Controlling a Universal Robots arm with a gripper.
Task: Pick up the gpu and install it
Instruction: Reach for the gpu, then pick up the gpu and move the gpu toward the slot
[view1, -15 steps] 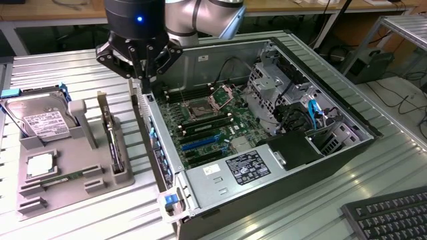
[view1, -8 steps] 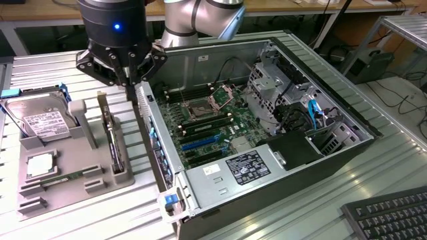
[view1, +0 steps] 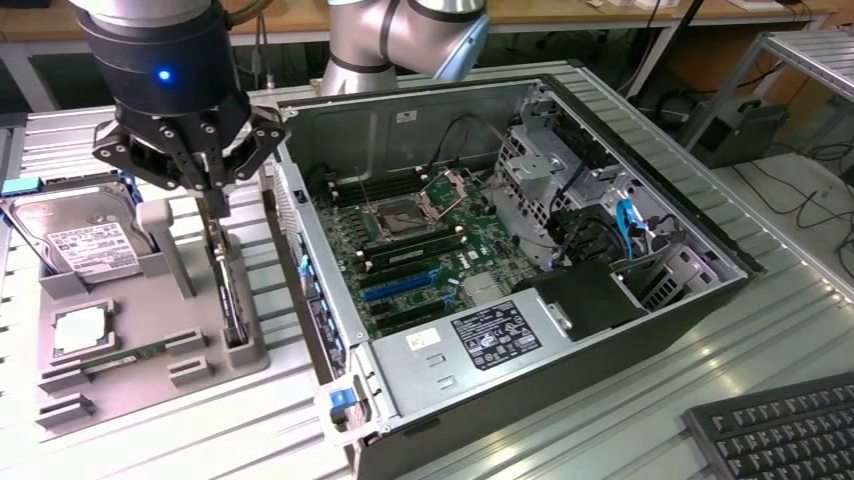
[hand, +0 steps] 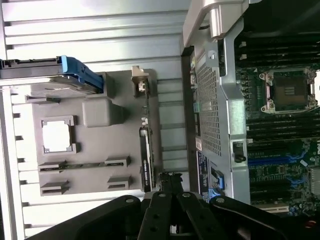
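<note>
The gpu (view1: 232, 290) is a thin dark card standing on edge in a slot of the grey holder tray (view1: 174, 310), left of the open computer case (view1: 561, 300). In the wrist view the gpu (hand: 145, 160) runs along the tray's edge, with its pale bracket (hand: 140, 82) at the far end. My gripper (view1: 216, 205) hangs just over the card's end, fingers pressed together and pointing down. In the wrist view the gripper (hand: 169, 179) sits slightly to the case side of the card. Nothing shows between the fingers.
The tray also holds a silver hard drive (view1: 87, 240), a processor (view1: 80, 330) and a memory stick (view1: 134, 355). Inside the case lies the motherboard (view1: 414, 240) with a blue card slot (view1: 400, 287). A keyboard (view1: 787, 430) lies at the exterior view's lower right.
</note>
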